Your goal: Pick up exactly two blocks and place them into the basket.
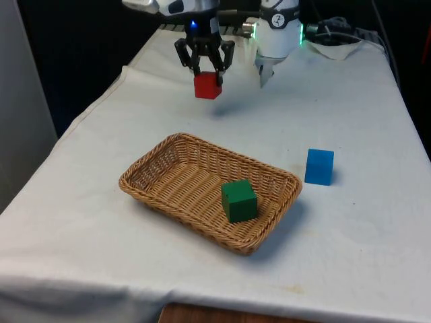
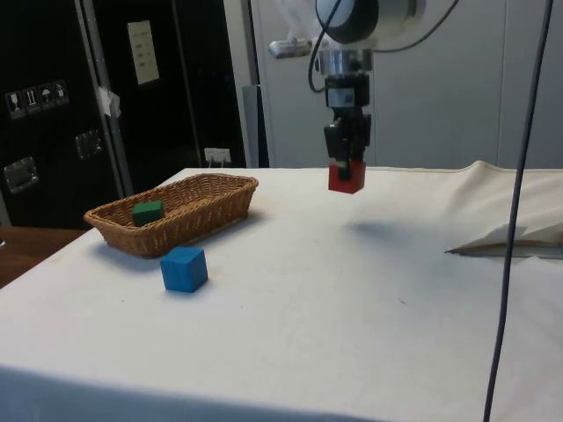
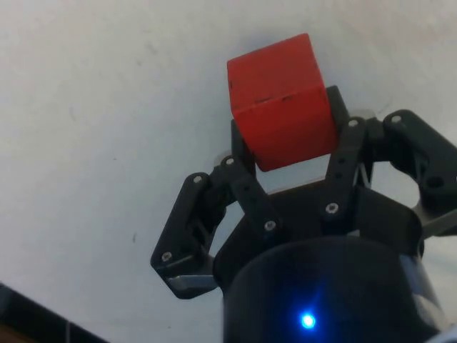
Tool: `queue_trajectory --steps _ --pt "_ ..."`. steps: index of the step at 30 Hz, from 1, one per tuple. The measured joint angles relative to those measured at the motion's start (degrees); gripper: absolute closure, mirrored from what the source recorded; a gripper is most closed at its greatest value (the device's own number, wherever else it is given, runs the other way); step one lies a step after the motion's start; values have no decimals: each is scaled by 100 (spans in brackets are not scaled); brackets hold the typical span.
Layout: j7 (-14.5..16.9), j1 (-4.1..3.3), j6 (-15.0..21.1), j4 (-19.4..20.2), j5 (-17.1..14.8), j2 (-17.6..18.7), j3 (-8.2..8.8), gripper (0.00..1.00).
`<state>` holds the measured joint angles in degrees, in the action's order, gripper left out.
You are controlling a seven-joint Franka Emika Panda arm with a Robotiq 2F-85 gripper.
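The red block (image 1: 207, 85) hangs in the air above the desk (image 1: 350, 256), clamped between the jaws of the gripper (image 1: 205, 69) at its upper part, well clear of the cloth. A green block (image 1: 238, 200) already lies inside the basket (image 1: 161, 195), toward the end nearer the blue block (image 1: 319, 167), which sits on the cloth just beside the basket's rim. So the step in hand looks like the carry of the second block: one is in, one is lifted, and the blue one should stay put (the task asks for exactly two). The next move calls for travel across the desk until the red block is over the open weave, then a lowering below the rim before release, aimed at the bare half so it does not land on the green one. The blocks are plain, hard-edged cubes with matte faces; the basket is a shallow oblong of tan wicker with rounded corners; the cloth is white and softly creased.
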<state>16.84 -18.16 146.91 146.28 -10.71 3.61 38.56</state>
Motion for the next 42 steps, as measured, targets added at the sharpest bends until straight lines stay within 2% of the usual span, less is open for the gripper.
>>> queue_trajectory --steps 17,27,36,42 --pt "183 -6 -859 -710 -23 -212 -69 100" --pt "201 -17 -968 -997 -115 -189 -212 100" --pt "172 -23 -1003 -1421 -292 155 -384 100" --pt "172 -23 -1100 -1874 -476 539 -493 100"
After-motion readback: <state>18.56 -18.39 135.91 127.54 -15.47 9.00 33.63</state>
